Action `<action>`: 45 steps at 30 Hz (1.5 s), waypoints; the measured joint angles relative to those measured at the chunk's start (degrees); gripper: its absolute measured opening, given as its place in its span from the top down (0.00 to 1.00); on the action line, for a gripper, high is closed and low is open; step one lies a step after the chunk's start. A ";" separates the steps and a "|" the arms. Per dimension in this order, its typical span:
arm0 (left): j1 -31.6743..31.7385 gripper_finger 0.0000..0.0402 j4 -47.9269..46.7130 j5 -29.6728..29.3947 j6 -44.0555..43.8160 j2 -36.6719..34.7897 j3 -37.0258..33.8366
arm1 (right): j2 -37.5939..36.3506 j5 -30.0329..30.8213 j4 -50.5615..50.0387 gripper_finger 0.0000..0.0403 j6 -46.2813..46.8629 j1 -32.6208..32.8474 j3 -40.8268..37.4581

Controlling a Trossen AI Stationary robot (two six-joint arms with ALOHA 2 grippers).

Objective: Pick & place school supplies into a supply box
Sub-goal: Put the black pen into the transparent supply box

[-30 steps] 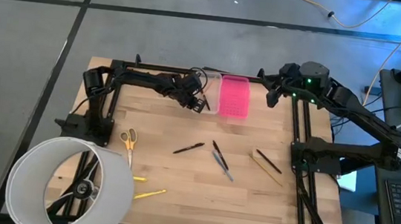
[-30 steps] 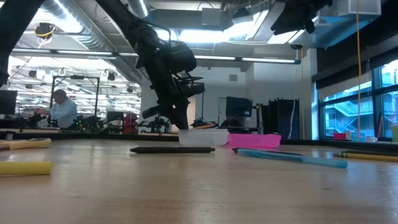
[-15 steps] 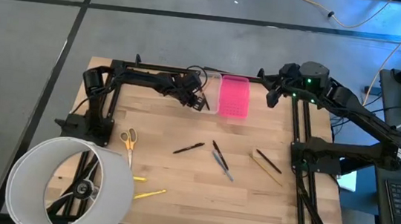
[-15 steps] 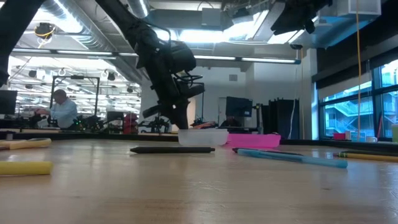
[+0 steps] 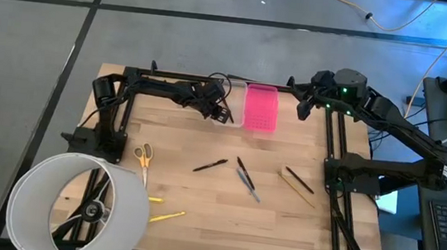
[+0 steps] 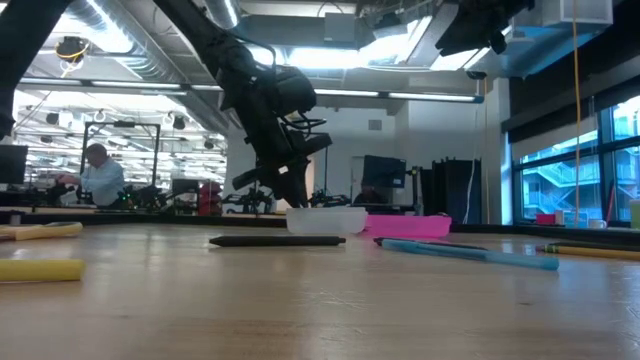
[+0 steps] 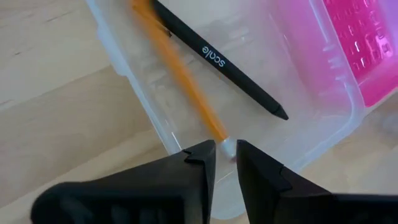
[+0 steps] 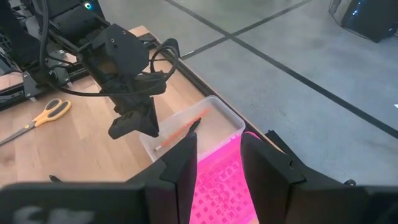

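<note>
The clear supply box point(image 5: 234, 112) sits near the table's far edge, its pink lid point(image 5: 261, 108) lying open beside it. A black pen point(image 7: 217, 62) lies inside the box. My left gripper point(image 5: 222, 114) hangs over the box's near-left rim, opening at the orange pencil's end. My right gripper point(image 5: 302, 108) waits open, high beside the lid. On the table lie a black pen point(image 5: 210, 165), two more pens point(image 5: 244, 179), a thin wooden stick point(image 5: 296, 188) with a black pen point(image 5: 299, 180) beside it, scissors point(image 5: 144, 155) and yellow markers point(image 5: 165, 216). My left gripper is letting go of the pencil's pale eraser end point(image 7: 226, 147) between its two fingertips, coming from above and slanting down from the table's left. The pencil runs on along the line of the fingers and slopes down into the box point(image 7: 311, 134), its far part beside the black pen.
A big white hoop point(image 5: 78, 205) stands at the table's near-left corner. Arm frames rise on both sides of the table. Bare wood lies between the box and the scattered pens. A person point(image 6: 98, 175) sits far off in the room behind.
My left gripper has begun to open on the pencil over the box.
</note>
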 joint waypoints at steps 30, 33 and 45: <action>-3.93 0.71 -0.43 10.42 23.56 -12.96 -0.04 | 0.83 -16.61 -21.41 0.68 9.38 3.55 0.00; -4.59 0.67 -1.50 10.45 23.41 -12.96 -0.04 | 0.83 -16.59 -20.36 0.68 9.20 3.89 0.00; -11.39 0.41 -4.14 6.50 28.38 -11.98 -0.02 | 0.83 -9.86 -17.78 0.68 9.07 3.86 0.00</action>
